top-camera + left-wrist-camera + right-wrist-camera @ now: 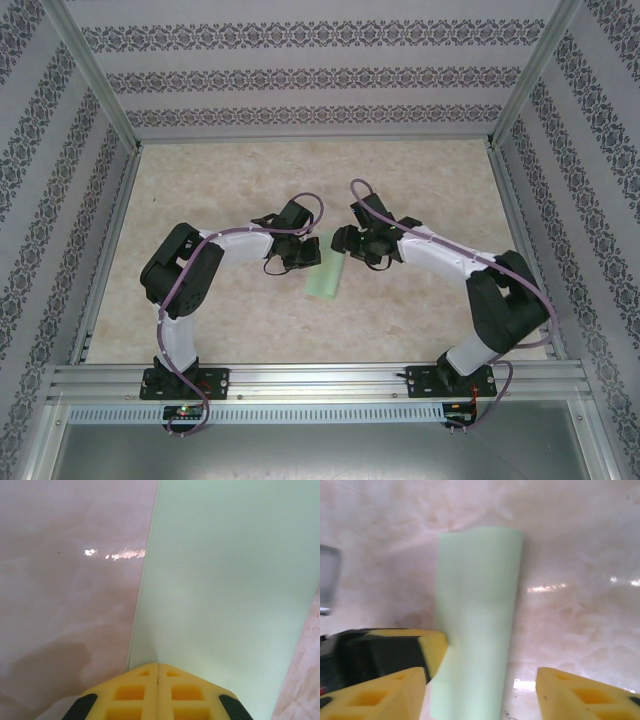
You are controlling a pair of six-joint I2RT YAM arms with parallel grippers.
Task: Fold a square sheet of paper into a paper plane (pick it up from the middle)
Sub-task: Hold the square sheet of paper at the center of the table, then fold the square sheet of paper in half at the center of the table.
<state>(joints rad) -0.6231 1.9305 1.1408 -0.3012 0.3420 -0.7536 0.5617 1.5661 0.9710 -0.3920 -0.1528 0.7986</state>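
**Top external.** My left gripper [300, 256] and right gripper [343, 243] meet near the middle of the marbled table [250, 190]. The sheet of paper [325, 278], folded to a narrow pale green strip, lies flat between them. It runs from its top end under the grippers toward 7 o'clock. My left gripper is at its 10 o'clock side and my right gripper at its 1 o'clock end.

**Left wrist.** My left gripper [158, 669] has its yellow fingers [130, 695] pressed together, with no gap at the seam. Their tips rest at the sheet's [220, 580] long left edge, and the sheet spreads away toward 12 and 1 o'clock. I cannot tell whether a layer is nipped between them. Bare table [65, 580] lies at 9 o'clock.

**Right wrist.** My right gripper [481, 672] stands wide apart, one finger [385, 692] at 7 o'clock and the other at 5 o'clock. The sheet [477, 590] runs between them toward 12 o'clock, touching neither pad. A left-gripper finger [432, 647] touches the sheet's 9 o'clock edge.
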